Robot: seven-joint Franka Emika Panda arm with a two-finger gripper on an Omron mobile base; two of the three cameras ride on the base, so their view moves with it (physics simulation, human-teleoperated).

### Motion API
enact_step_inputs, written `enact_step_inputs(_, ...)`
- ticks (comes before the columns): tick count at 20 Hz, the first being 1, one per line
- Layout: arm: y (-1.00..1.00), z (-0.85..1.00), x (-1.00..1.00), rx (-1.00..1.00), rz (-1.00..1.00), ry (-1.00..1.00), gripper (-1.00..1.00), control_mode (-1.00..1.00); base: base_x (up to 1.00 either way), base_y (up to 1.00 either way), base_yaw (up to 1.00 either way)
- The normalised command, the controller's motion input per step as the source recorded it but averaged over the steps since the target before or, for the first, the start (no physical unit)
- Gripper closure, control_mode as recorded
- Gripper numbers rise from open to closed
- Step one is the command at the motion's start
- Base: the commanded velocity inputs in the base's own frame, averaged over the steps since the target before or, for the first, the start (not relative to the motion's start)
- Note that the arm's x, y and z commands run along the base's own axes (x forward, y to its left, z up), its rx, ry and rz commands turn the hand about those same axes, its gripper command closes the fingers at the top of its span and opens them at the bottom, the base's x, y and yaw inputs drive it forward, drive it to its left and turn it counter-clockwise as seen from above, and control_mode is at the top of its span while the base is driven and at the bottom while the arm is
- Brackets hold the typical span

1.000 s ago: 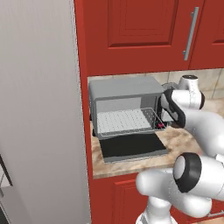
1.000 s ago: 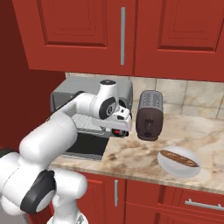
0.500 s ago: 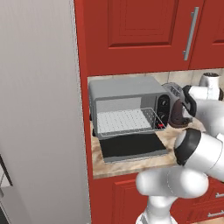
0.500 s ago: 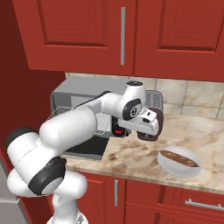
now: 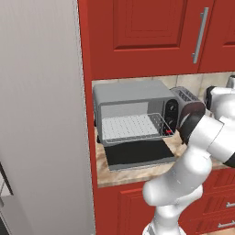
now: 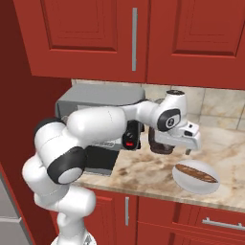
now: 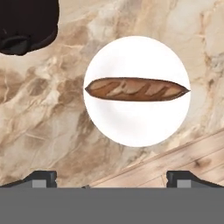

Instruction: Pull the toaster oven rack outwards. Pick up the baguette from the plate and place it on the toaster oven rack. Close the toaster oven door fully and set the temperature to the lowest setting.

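Note:
The grey toaster oven (image 5: 133,98) stands with its dark glass door (image 5: 137,153) folded down flat. Its wire rack (image 5: 133,126) sticks out of the cavity over the door. In the hand view the brown baguette (image 7: 136,89) lies across a white plate (image 7: 131,135) on the marble counter. My gripper (image 7: 111,179) hovers above the plate, open, with nothing between its fingertips (image 7: 41,177). From the right base view the gripper (image 6: 174,146) hangs up and to the left of the baguette (image 6: 196,173), apart from it.
A dark-brown slot toaster (image 6: 160,141) stands right of the oven, just behind my hand, and its corner shows as a dark shape (image 7: 26,24). Red cabinets hang above the counter. A tall grey wall (image 5: 41,114) stands to the left of the oven. The counter's front edge (image 6: 191,201) runs below the plate.
The arm has swung right from the oven's front, past the slot toaster, to above the plate. The jaws stayed open, and the rack and door have not moved.

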Motion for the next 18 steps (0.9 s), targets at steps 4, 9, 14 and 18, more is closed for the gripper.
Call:
enact_step_inputs(4,-0.14,0.00,0.00,-0.02,0.00,0.02,-1.00,-1.00,0.00,0.00,0.00)
enact_step_inputs(9,-0.06,-0.28,0.00,0.03,0.13,-0.01,-1.00,-1.00,0.00,0.00,0.00)
enact_step_inputs(14,-0.09,-0.19,0.00,-0.01,0.26,0.00,-1.00,-1.00,0.00,0.00,0.00)
enact_step_inputs(18,-0.25,-0.06,0.00,-0.03,0.27,0.00,-1.00,-1.00,0.00,0.00,0.00)
